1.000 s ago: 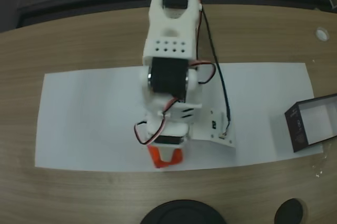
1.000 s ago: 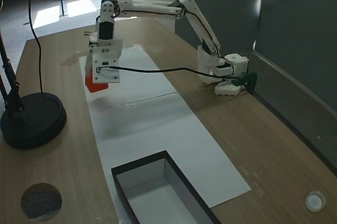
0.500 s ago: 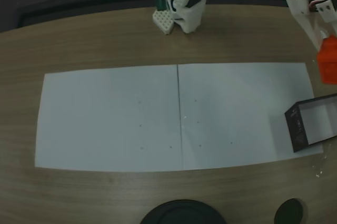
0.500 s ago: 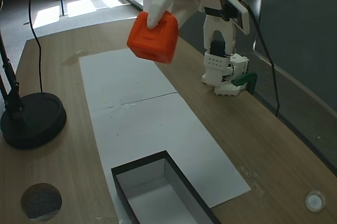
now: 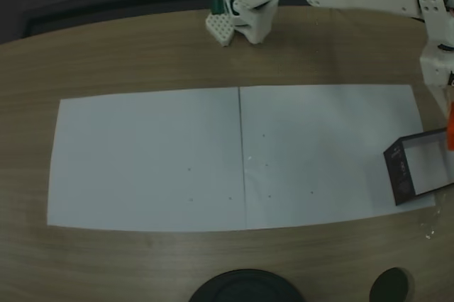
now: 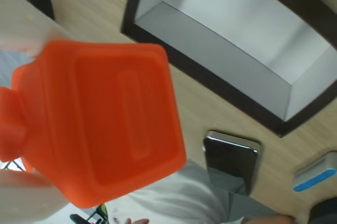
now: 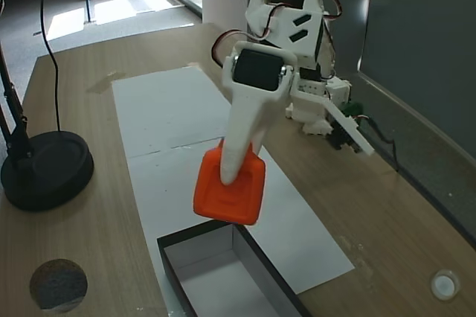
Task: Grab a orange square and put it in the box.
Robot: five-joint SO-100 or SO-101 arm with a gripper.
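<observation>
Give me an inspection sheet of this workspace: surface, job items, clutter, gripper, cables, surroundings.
Surface: wooden table with white paper laid across it.
Job's things: orange square held in the air just short of the box; the box is open-topped, white inside, nothing in it where visible.
Clutter: round black base and a dark disc near the table edge; a small white ring; in the wrist view, a phone-like dark slab.
Gripper: gripper shut on the orange square.
Cables: red and black wires on the arm; a black cord above the base.
Surroundings: dark wall panels; sunlit floor beyond.
</observation>
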